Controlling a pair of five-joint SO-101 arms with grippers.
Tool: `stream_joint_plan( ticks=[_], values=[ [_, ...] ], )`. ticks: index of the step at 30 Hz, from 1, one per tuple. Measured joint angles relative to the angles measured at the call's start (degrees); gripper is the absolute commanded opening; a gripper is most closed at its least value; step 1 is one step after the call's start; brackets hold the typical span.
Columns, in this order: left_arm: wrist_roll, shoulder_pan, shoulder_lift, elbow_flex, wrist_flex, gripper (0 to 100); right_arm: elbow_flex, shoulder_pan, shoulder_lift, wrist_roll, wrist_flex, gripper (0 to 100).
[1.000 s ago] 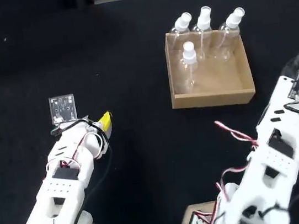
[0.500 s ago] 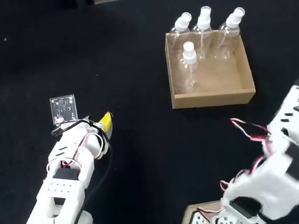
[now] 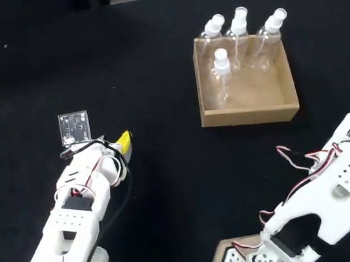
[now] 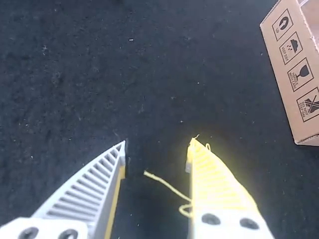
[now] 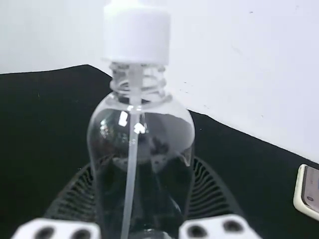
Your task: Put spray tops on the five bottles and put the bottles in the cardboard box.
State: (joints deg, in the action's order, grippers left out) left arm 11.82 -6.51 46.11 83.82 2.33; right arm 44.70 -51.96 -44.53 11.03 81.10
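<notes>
At the near right edge of the tabletop (image 3: 151, 56), the right tool (image 5: 142, 169) is clenched around the lower body of a clear bottle (image 5: 142, 144), one ribbed pad on each flank. The bottle stands upright in that grip. A white spray top (image 5: 137, 32) sits on its neck and the thin dip tube (image 5: 130, 149) hangs down inside. Neck threads show under the collar, so I cannot tell whether the top is screwed fully home.

The bottle looks empty, so it is probably very light. Its thin, glossy plastic wall will likely give under a hard squeeze and slide if held too loosely. The broad body, where the pads are now, seems the best place to hold it. The top is a poor handle, since it could turn or pull off.

Left of centre, about halfway back, the left tool (image 4: 158, 144) is released, its grey and yellow fingers spread with nothing between them, low over bare cloth.

Farther back, right of centre, stands the cardboard box (image 3: 251, 115). It holds four capped bottles (image 3: 221, 62), three along its far wall and one just in front of them. The near right part of the box floor is free, which I judge the easiest spot for the last bottle. A careless lowering could tip the light bottles already standing there.
</notes>
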Motion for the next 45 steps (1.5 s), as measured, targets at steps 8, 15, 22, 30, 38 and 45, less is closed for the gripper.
stream_joint_plan(
  ticks=[8,15,22,30,38,45],
  values=[
    [0.00,0.00,0.00,0.00,0.00,20,0.00,-0.09,-0.26,0.00,0.18,21.5],
    [0.00,0.00,0.00,0.00,0.00,20,0.18,-0.09,-0.44,0.00,0.18,23.6],
    [0.00,0.00,0.00,0.00,0.00,20,0.35,-0.09,-0.44,0.00,0.18,36.9],
    [0.00,0.00,0.00,0.00,0.00,20,4.75,0.70,0.97,0.00,0.18,34.8],
    [0.00,0.00,0.00,0.00,0.00,20,10.64,1.58,15.21,0.00,-7.12,34.8],
    [0.00,0.00,0.00,0.00,0.00,20,10.64,1.85,23.21,0.00,-20.75,34.7]
  ],
)
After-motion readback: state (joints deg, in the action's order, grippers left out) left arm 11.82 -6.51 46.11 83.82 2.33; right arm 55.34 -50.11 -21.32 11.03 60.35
